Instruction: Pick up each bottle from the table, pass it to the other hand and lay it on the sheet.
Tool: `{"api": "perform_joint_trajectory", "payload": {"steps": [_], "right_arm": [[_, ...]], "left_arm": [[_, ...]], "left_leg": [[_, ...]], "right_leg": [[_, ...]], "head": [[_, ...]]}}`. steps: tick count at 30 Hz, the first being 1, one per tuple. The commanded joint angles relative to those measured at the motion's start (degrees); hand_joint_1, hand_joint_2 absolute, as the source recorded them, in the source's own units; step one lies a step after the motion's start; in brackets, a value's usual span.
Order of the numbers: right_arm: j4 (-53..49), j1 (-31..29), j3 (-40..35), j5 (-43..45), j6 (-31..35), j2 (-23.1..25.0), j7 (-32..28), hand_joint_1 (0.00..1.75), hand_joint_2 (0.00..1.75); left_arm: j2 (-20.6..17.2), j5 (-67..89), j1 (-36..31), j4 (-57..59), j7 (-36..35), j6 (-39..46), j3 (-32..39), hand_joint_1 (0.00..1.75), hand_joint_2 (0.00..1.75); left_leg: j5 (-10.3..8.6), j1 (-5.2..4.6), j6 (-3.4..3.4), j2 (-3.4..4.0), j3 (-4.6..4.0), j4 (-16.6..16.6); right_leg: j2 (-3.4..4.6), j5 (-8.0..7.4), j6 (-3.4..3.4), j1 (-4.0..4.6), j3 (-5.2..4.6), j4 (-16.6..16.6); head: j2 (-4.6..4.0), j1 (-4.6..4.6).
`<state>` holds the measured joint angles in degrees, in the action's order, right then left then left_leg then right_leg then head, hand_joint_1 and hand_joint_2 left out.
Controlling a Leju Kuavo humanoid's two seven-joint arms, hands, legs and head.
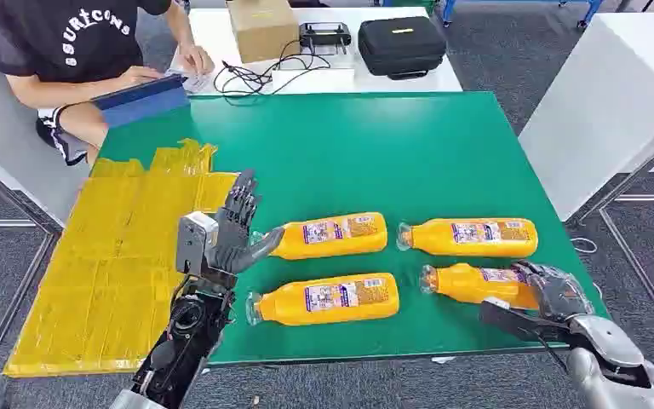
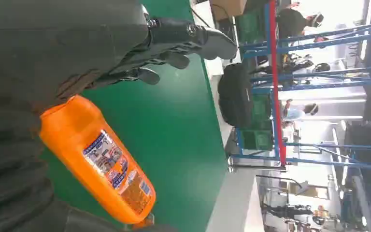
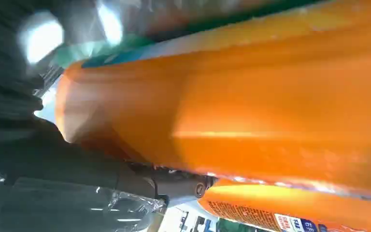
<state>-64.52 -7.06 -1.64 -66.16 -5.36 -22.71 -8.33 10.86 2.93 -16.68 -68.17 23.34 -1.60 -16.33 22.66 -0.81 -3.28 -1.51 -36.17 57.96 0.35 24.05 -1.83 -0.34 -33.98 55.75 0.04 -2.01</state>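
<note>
- Four orange bottles lie on their sides on the green desk, lower centre to lower right of the head view, caps pointing left.
- Upper-left bottle sits just right of the left hand; the wrist camera there shows the same bottle lying close beside the hand.
- Left hand is raised above the desk with its fingers spread and straight, holding nothing.
- Lower-left bottle lies free near the desk's front edge, just below the first one.
- Upper-right bottle rests alone, untouched.
- Lower-right bottle is the one in play: the right hand is over its base end, at the lower right of the frame.
- From the right wrist, that bottle is right up against the lens, with a dark finger under it, but I can't tell whether the fingers are actually clamped on it or just resting.
- The yellow sheet covers the left strip of the desk, crinkled, with no bottle on it.
- Upper left, a person sits handling a blue folder.
- Along the top, a white table carries a cardboard box, a black case and loose cables.
</note>
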Motion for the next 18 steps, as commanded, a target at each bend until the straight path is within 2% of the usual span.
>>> {"api": "perform_joint_trajectory", "payload": {"steps": [1,10,11,12,13,14,15,16,18], "right_arm": [[8.3,-1.3,-3.6,1.1,-3.2,-0.5,-1.3,1.75,1.75],[8.4,-2.3,-6.2,1.9,-2.0,0.0,-2.6,1.75,1.75],[5.6,-0.9,-5.3,5.8,-1.4,0.7,-7.0,1.75,1.75],[1.2,1.4,-4.7,8.6,-1.9,0.8,-8.8,1.75,1.75],[-3.4,3.3,-2.8,12.7,0.5,2.4,-13.8,1.75,1.75],[-6.2,3.8,-2.6,13.4,1.1,3.4,-14.3,1.75,1.75],[-9.7,4.1,-0.7,18.1,3.0,6.2,-17.8,1.75,1.75],[-10.6,3.9,-1.0,18.1,2.8,6.5,-17.4,1.75,1.75],[-14.4,3.0,0.6,23.6,4.5,10.5,-20.6,1.75,1.75]], "left_arm": [[-0.7,-0.4,-3.7,5.6,0.1,0.7,0.4,0.00,1.75],[-1.4,-1.0,-2.5,4.6,0.1,1.6,0.9,0.00,1.75],[-1.6,-1.1,-2.0,4.2,0.0,1.7,0.9,0.00,1.75],[-1.7,-1.2,-1.5,3.8,0.1,1.8,1.0,0.00,1.75],[-1.8,-1.1,-1.1,3.6,0.4,1.9,1.2,0.00,1.75],[-1.8,-1.1,-0.7,3.5,0.7,2.2,1.3,0.00,1.75],[-1.8,-1.0,-0.3,3.3,1.1,2.5,1.6,0.00,1.75],[-1.7,-0.9,-0.2,3.3,1.1,2.6,1.6,0.00,1.75],[-1.6,-0.6,0.2,3.1,1.4,3.1,1.9,0.00,1.75]], "left_leg": [[0.08,0.08,0.24,0.04,0.26,-0.1],[0.06,0.11,0.26,0.08,0.28,-0.1],[0.05,0.09,0.19,0.06,0.23,-0.1],[0.07,0.09,0.25,0.15,0.30,-0.1],[0.06,0.09,0.20,0.07,0.25,-0.1],[0.07,0.08,0.27,0.06,0.34,-0.1],[0.08,0.08,0.23,0.10,0.28,-0.1],[0.07,0.07,0.18,0.14,0.21,-0.1],[0.13,0.08,0.22,0.32,0.14,0.0]], "right_leg": [[-0.09,0.08,0.07,0.09,0.31,-0.1],[-0.07,0.03,0.05,0.12,0.37,-0.2],[-0.04,0.02,0.05,0.10,0.28,-0.2],[0.00,0.02,0.07,0.10,0.34,-0.2],[-0.04,0.03,0.07,0.10,0.32,-0.2],[-0.09,0.07,0.08,0.09,0.40,-0.2],[-0.01,0.05,0.08,0.09,0.32,-0.2],[0.07,0.02,0.07,0.08,0.24,-0.1],[0.25,0.00,0.08,0.09,0.19,-0.1]], "head": [[-0.02,-0.02],[0.00,-0.02],[0.00,0.00],[0.00,0.00],[-0.02,-0.02],[-0.02,0.00],[-0.02,-0.02],[0.00,0.04],[-0.02,0.02]]}}
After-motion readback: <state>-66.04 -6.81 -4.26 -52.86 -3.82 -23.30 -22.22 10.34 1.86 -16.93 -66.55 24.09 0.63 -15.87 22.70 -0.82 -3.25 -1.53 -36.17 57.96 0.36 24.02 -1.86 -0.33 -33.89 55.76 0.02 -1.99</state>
